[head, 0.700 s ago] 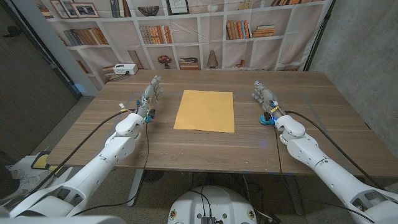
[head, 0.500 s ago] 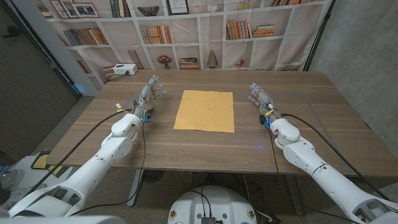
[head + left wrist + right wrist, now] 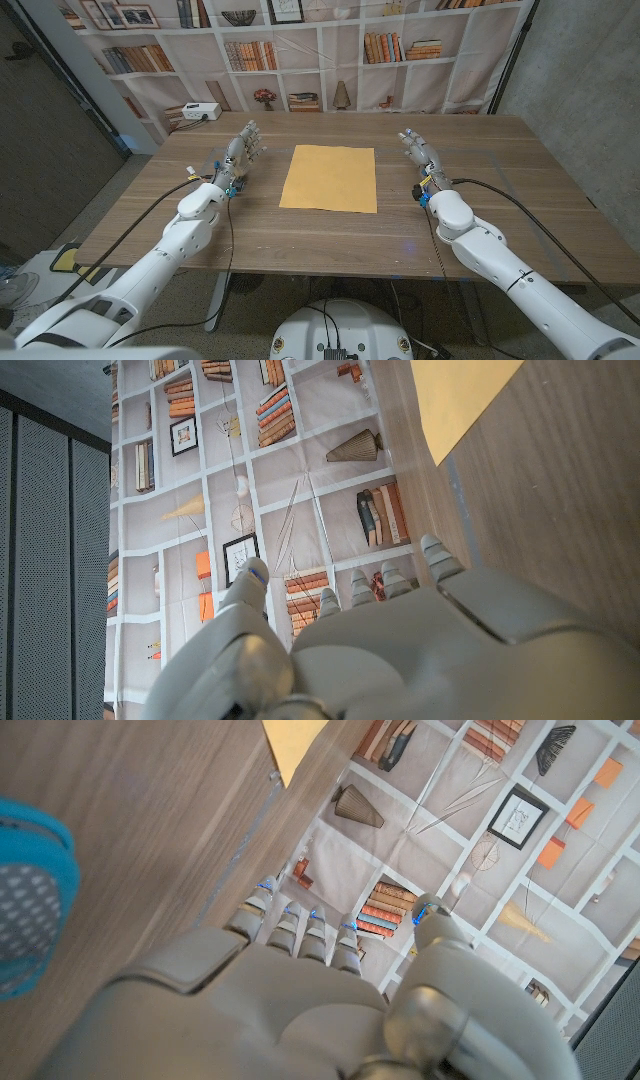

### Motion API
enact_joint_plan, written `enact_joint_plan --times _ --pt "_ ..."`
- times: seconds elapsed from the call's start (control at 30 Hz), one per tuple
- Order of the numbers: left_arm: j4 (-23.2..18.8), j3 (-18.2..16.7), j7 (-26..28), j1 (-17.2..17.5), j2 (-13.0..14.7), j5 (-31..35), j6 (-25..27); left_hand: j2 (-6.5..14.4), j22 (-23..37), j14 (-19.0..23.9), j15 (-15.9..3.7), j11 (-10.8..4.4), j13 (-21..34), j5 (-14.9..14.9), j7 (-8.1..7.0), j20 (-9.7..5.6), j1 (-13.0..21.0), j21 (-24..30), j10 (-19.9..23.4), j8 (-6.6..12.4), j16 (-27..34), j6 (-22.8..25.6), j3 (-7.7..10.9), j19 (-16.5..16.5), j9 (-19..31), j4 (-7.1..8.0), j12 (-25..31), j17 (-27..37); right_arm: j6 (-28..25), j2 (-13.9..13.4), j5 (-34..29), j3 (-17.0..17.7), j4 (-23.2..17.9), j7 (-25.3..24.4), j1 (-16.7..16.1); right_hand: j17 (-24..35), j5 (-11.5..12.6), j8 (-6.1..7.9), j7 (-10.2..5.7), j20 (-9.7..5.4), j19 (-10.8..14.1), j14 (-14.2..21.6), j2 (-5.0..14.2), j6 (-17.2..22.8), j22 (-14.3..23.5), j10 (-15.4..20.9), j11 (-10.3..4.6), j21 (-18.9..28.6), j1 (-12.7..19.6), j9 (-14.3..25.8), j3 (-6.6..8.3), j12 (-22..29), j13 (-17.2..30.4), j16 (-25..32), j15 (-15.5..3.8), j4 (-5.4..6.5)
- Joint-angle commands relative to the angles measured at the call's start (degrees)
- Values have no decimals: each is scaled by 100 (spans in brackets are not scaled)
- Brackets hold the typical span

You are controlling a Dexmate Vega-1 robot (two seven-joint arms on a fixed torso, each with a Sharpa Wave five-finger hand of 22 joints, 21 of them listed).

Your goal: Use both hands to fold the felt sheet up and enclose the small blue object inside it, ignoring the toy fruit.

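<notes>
1. The felt sheet (image 3: 329, 179) is laid flat on the wooden table (image 3: 300, 232), tan-yellow in colour, with no fold raised on any edge. It is located between the two hands, well apart from each.
2. The left hand (image 3: 240, 152) is seen beside the sheet's left edge, held over the table with the fingers extended and slightly spread. Nothing is held in it, and no contact with the sheet is made.
3. In the left wrist view, the palm side of the left hand (image 3: 400, 650) is shown with the fingertips (image 3: 440, 552) pointed toward the far table edge. A corner of the felt sheet (image 3: 455, 395) is visible ahead of the fingers and off to one side, clear of them.
4. The right hand (image 3: 418, 150) is seen beside the sheet's right edge, with the fingers extended forward and close together. Nothing is gripped, and the sheet is not touched.
5. In the right wrist view, the palm side of the right hand (image 3: 290, 1010) is shown over bare wood. A corner of the felt sheet (image 3: 293, 742) is seen beyond the fingertips (image 3: 262, 900).
6. The small blue object (image 3: 28, 905), bright blue with a dotted grey face, lies on the table just beside the right hand's wrist, on the side toward the sheet. It is not on the sheet and is not held.
</notes>
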Motion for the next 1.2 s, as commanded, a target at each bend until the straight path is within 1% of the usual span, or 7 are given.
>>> enact_joint_plan --times 0.03,0.2,0.37,0.4,0.6,0.97,1.2 --pt "185 76 -277 -133 -81 -17 44 26 18 58 -13 67 28 46 54 19 29 37 39 45 51 137 28 76 15 9 27 7 -2164 -506 -1251 -159 -1446 -979 -362 19 21 26 -5 -34 68 19 18 -9 9 29 -31 40 111 18 17 -1 30 37 -3 -54" --pt "203 90 -355 -165 -76 -7 33 27 23 109 18 87 31 44 86 66 23 58 52 47 62 207 28 126 18 15 27 8 -2992 -640 -1507 -276 -1744 -1003 -379 27 24 -19 17 -86 -74 -151 2 -85 12 -116 -60 -15 201 27 29 -63 43 -29 -14 -74" --pt "207 86 -389 -182 -87 -25 39 27 26 128 27 102 34 43 108 98 18 63 61 49 65 248 27 140 20 19 28 9 -3820 -818 -1714 -446 -2003 -893 -331 29 23 -29 9 -83 -83 -163 -8 -103 13 -128 -46 -15 211 28 24 -66 45 -30 -17 -72" --pt "207 86 -389 -182 -88 -24 39 27 26 137 32 110 34 43 108 101 17 66 62 47 66 252 27 146 20 20 28 10 -3848 -819 -1715 -451 -2009 -889 -325 29 23 -31 4 -84 -83 -163 -9 -109 13 -130 -46 -15 212 29 23 -67 46 -30 -17 -72" --pt "201 91 -382 -200 -101 -9 31 26 29 156 43 130 37 42 121 115 11 73 73 41 68 269 26 164 22 23 31 11 -4963 -1005 -1975 -831 -2227 -658 -29 34 20 -42 -7 -91 -115 -195 -40 -130 14 -169 -70 -22 208 31 2 -79 51 -36 -30 -64" --pt "118 103 -318 -193 -93 14 87 21 35 158 107 138 43 41 139 119 -2 72 61 19 60 272 22 161 25 31 24 14 -6010 -1349 -1954 -1228 -2434 -220 290 56 15 -67 -61 -99 -139 -261 -155 -185 18 -273 -129 -16 89 39 -111 -103 63 -34 -81 0" --pt "146 143 -339 -257 -115 48 101 20 38 141 123 158 45 40 132 136 -10 67 34 3 50 261 21 149 27 35 12 16 -6861 -1377 -1880 -1575 -2551 -68 623 71 35 -121 -104 7 -176 -252 -254 -372 21 -374 -159 -14 -20 47 -217 -114 74 -5 -81 47"
